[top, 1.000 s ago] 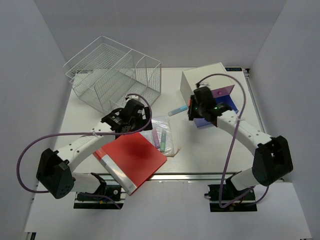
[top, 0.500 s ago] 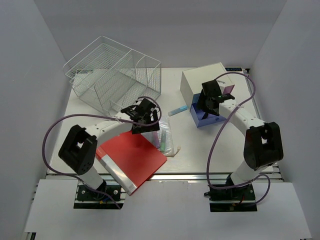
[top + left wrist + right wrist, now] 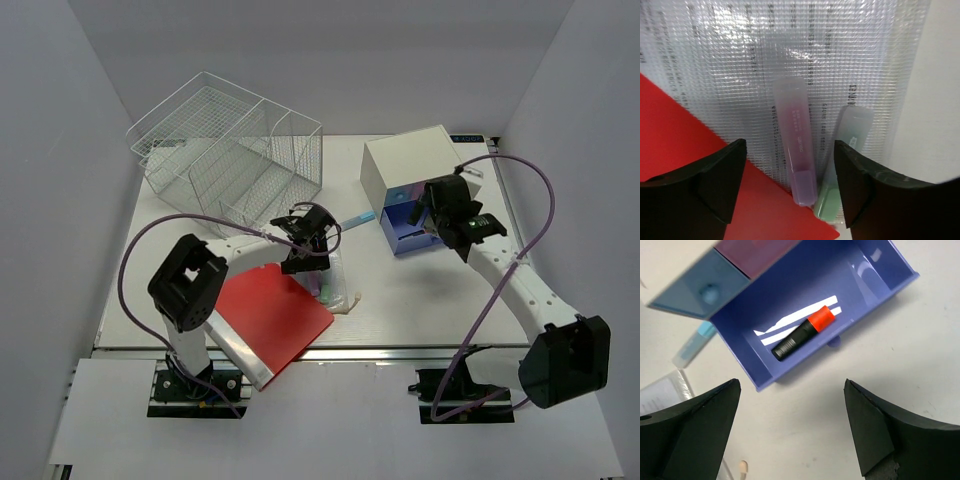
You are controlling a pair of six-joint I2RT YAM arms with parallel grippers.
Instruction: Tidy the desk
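Counter (image 3: 420,290), wide, rigid, fixed, lies under everything. L pincer (image 3: 788,162) gapes empty over purple highlighter (image 3: 797,145), prob. light, slick; grip mid-barrel. R pincer (image 3: 791,390) wide open, empty, above blue drawer (image 3: 790,287).

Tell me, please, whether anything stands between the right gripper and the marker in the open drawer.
Nothing visible does. The right gripper hovers open above the blue drawer, and the black-and-orange marker lies uncovered on its floor. The pink drawer above overhangs only a corner.
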